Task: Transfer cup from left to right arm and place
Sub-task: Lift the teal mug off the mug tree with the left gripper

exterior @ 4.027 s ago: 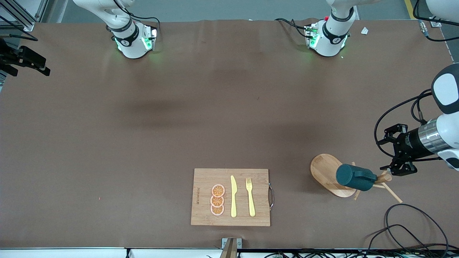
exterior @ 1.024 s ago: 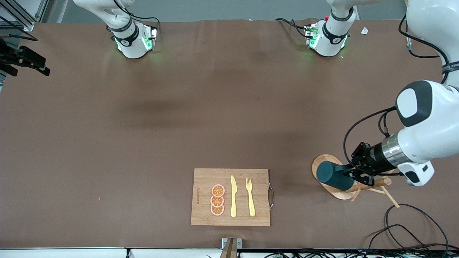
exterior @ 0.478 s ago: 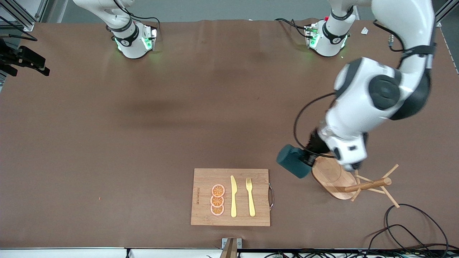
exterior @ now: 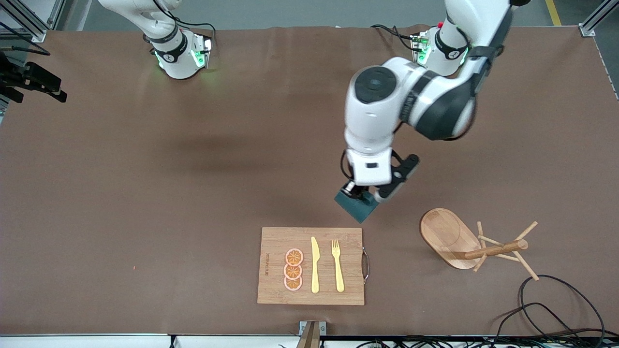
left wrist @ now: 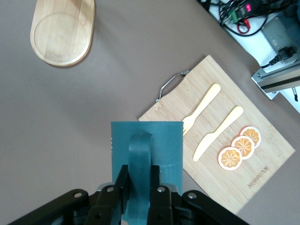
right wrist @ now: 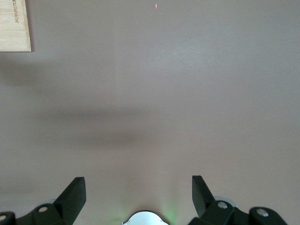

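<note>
The dark teal cup [exterior: 357, 207] hangs in the air over the bare table, just off the cutting board's corner toward the left arm's end. My left gripper [exterior: 361, 194] is shut on the cup's handle. In the left wrist view the cup [left wrist: 146, 138] sits between the black fingers [left wrist: 123, 183], which pinch the handle [left wrist: 139, 154] from both sides. My right gripper [right wrist: 138, 187] is open with nothing between its fingers, over plain brown table, and it shows at the far left edge of the front view. The cup's inside is hidden.
A wooden cutting board [exterior: 275, 241] near the front edge carries a yellow knife [exterior: 315, 265], a yellow fork [exterior: 337, 266] and three orange slices [exterior: 293, 269]. A wooden peg rack [exterior: 483, 249] on an oval base [exterior: 447, 236] stands toward the left arm's end. Black cable [exterior: 546, 299] loops beside it.
The left arm has carried the cup off the peg rack and swung it toward the middle of the table, beside the cutting board. The right arm has not moved.
</note>
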Motion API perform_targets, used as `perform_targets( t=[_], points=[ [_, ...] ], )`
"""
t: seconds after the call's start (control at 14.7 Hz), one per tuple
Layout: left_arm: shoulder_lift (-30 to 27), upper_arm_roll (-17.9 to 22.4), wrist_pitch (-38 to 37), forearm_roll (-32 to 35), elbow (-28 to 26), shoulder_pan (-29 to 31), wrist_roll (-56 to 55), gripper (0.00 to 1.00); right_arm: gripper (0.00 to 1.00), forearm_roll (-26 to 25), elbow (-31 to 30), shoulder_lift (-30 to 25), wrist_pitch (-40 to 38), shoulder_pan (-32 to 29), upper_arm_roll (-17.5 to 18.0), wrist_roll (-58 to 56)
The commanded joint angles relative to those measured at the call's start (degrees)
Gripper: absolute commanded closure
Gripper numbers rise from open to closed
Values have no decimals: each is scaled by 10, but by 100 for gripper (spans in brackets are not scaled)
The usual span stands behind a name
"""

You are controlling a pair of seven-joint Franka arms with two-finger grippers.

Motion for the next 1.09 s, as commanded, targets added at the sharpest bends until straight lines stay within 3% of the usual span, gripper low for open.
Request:
perform_targets(
  t=[0.0, 0.34, 0.82, 1.02],
  points=[
    [33, 8, -10, 102, 0, -67, -71, 100, 0, 5, 5, -8, -2, -5, 3, 0],
    [99, 8, -62, 285, -4, -170, -176, 100, 0, 4, 14, -3, -2, -7, 3, 3],
    [182, 8, -190, 429, -21, -299, -288, 100, 0, 6, 14, 5, -1, -14, 1, 3],
    [236, 9, -240, 528, -21, -331, -345, 100, 0, 6, 14, 13, -2, -18, 1, 2]
  ],
)
